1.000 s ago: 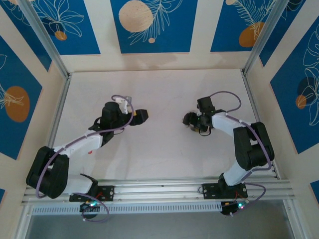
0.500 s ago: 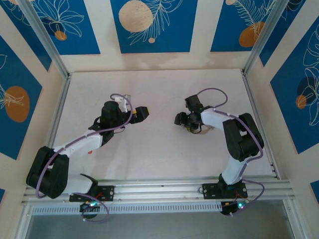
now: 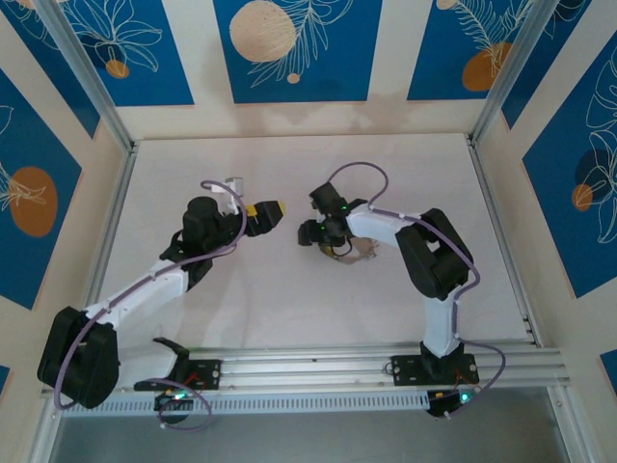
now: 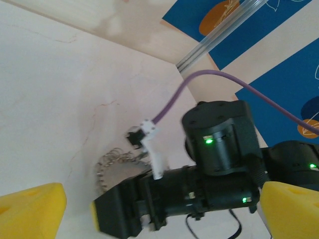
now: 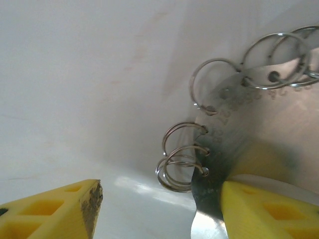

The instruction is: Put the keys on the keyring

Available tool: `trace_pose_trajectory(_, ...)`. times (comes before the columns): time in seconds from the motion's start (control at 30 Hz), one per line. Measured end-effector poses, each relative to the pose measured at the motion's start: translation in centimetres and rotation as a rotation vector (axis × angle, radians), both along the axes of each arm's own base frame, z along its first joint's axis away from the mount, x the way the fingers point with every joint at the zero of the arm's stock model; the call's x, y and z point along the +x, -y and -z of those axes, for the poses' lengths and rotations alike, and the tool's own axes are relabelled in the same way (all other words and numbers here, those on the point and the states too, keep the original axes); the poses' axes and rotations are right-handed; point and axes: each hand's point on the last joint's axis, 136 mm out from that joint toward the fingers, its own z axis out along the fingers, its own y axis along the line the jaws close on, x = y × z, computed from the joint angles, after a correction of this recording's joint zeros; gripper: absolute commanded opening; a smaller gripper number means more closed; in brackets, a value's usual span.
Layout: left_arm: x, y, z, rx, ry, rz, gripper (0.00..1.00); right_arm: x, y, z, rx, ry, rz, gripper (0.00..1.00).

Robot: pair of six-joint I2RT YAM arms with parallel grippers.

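The keyring (image 5: 254, 119) is cut off by the picture edge; its lower part is hidden behind the right end effector (image 5: 162, 199).

I find no readable text or numbers. Faint stamped marks on the metal keyring (image 5: 259, 124) are too blurred to read.

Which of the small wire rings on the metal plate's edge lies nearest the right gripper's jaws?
The lowest ring, a doubled coil just left of the lower-right yellow jaw; the other rings sit higher along the plate edge.
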Motion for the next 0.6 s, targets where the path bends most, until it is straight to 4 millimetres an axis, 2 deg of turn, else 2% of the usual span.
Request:
trace_pose_trajectory(0.1, -0.3, -0.2, -0.2, 0.005, 0.003, -0.001, 0.99, -0.8, -2.0, -0.2, 0.011, 0.002, -0.053, 0.66)
trace_pose_trajectory(0.17, -0.5, -0.2, 0.0, 0.013, -0.008, 0.002, 0.99, -1.5, -2.3, -0.6, 0.014, 0.000, -0.070, 0.66)
trace_pose_trajectory(0.23, -0.7, -0.1, 0.3, 0.020, -0.019, 0.006, 0.99, -2.1, -1.9, -1.6, 0.021, 0.010, -0.071, 0.67)
trace_pose_trajectory(0.4, -1.0, 0.4, 0.6, 0.027, -0.029, 0.022, 0.99, -4.2, 1.9, -5.6, 0.060, 0.068, -0.010, 0.73)
trace_pose_trajectory(0.47, -1.2, 0.8, 0.9, 0.036, -0.029, 0.035, 0.99, -4.8, 3.6, -6.4, 0.074, 0.081, 0.030, 0.74)
trace_pose_trajectory(0.53, -1.3, 1.4, 1.3, 0.047, -0.034, 0.052, 0.99, -5.6, 5.4, -6.1, 0.080, 0.079, 0.072, 0.75)
trace_pose_trajectory(0.6, -1.3, 2.0, 1.8, 0.058, -0.046, 0.068, 0.99, -6.9, 7.3, -4.6, 0.070, 0.046, 0.114, 0.75)
